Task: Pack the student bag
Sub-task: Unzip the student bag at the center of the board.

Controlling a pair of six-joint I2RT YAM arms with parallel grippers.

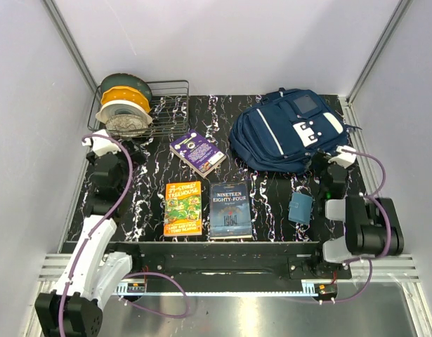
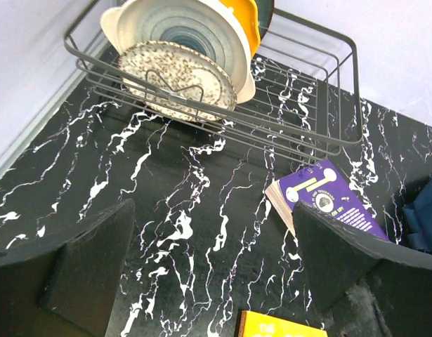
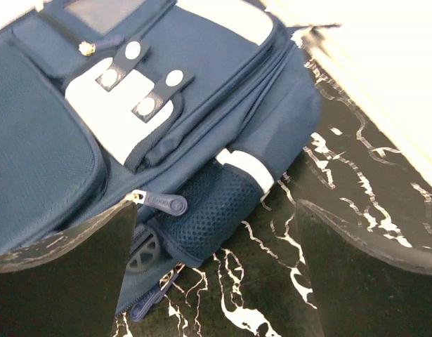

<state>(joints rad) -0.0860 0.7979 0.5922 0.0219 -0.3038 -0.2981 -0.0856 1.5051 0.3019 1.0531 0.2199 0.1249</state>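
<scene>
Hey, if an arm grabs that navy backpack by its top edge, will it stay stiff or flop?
Probably flops: the student bag is soft fabric, lying slumped with rumpled sides. A pinch would likely lift just a fold first, with the rest sagging. Pushed, it may bunch up rather than slide, since the cloth and its mesh pocket rest on the table.

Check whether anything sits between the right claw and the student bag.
Nothing visible does. The open right claw points straight at the side mesh pocket of the student bag, close to it. The small blue pouch lies behind the claw, off that line.
</scene>
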